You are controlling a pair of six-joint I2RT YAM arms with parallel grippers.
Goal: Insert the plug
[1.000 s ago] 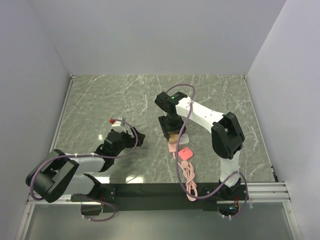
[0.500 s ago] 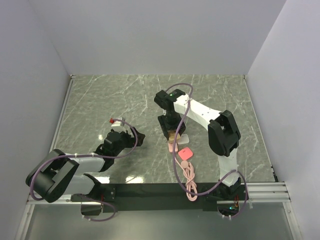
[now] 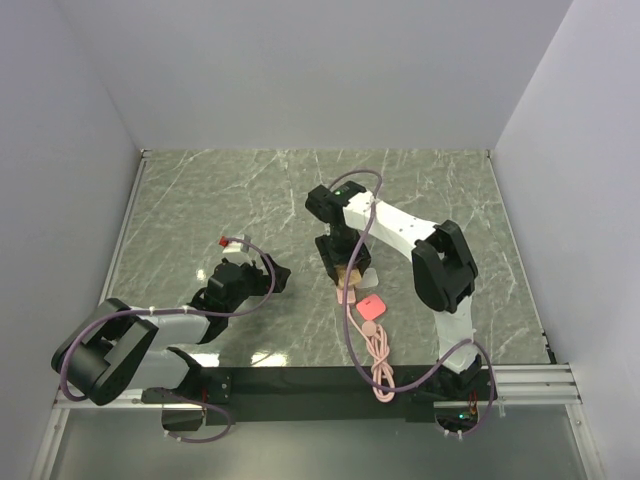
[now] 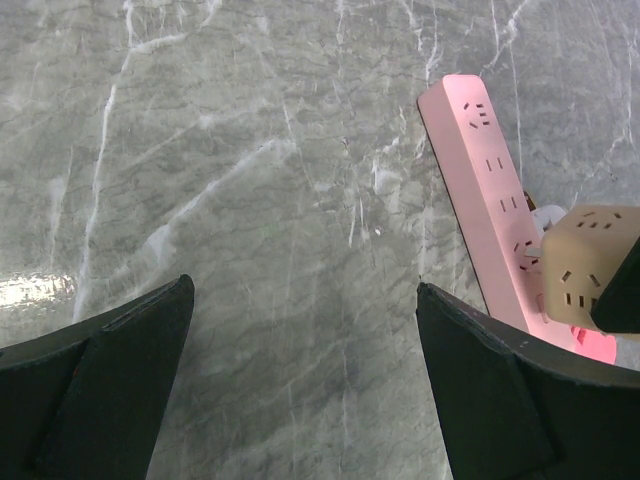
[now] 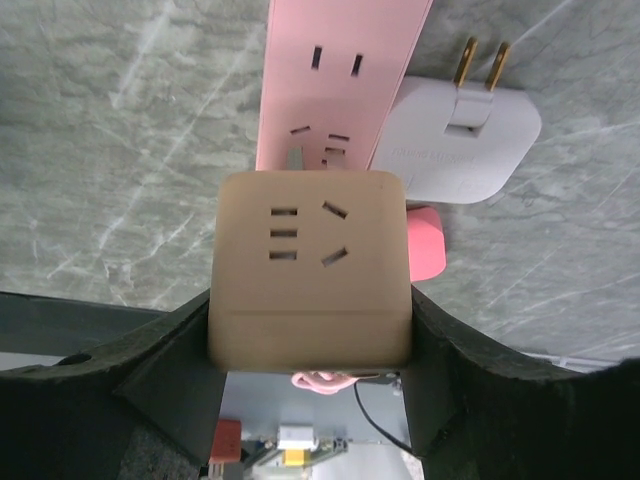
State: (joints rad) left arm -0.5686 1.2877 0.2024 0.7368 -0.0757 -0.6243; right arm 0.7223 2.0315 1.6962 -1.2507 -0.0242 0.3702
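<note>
My right gripper [image 3: 341,262] [image 5: 310,300] is shut on the plug, a tan cube [image 5: 310,270] with socket slots on its face, and holds it over the near end of the long pale-pink power strip [image 5: 340,70]. A flat coral-pink square lies on the table just right of the strip; in the right wrist view [image 5: 426,246] it is mostly hidden behind the cube. My left gripper [image 3: 276,276] [image 4: 303,292] is open and empty, low over bare marble left of the strip [image 4: 485,190]. The cube also shows in the left wrist view [image 4: 590,265].
A white adapter [image 5: 460,125] with two brass prongs lies against the strip's right side. The strip's pink cord [image 3: 378,355] coils toward the near table edge. Grey walls enclose the marble table [image 3: 200,200] on three sides.
The right arm's elbow has swung a little to the left. Its gripper stays over the strip with the tan cube. The left arm has not moved.
</note>
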